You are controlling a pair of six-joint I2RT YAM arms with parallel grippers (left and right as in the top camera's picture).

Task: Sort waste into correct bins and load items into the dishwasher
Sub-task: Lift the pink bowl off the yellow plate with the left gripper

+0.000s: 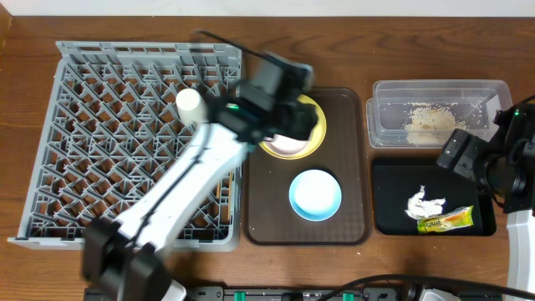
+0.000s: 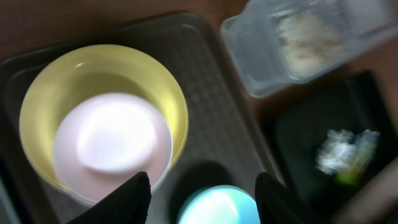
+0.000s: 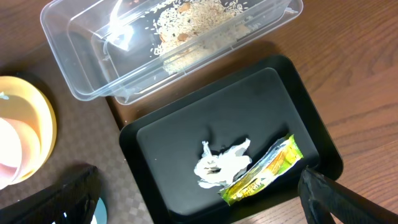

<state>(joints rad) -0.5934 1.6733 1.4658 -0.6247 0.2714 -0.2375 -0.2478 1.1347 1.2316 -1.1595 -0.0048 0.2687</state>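
The grey dishwasher rack (image 1: 125, 142) fills the left side, with a small white cup (image 1: 191, 102) standing in it. On the brown tray, a pale pink dish sits inside the yellow dish (image 2: 93, 65), and a light blue bowl (image 1: 315, 194) lies nearer the front. My left gripper (image 2: 204, 200) hovers open over the tray, above the yellow dish, holding nothing. Beige food scraps (image 3: 186, 25) lie in the clear tub (image 3: 74, 81). A crumpled tissue (image 3: 221, 165) and a snack wrapper (image 3: 264, 171) rest in the black tray (image 3: 186, 124). Over it my right gripper (image 3: 199, 205) stands wide open and empty.
The brown serving tray (image 1: 351, 167) lies between the rack and the two bins. My left arm (image 1: 180, 192) stretches diagonally across the rack's right side. The right arm (image 1: 510, 167) sits at the table's right edge. Bare wood shows at the back.
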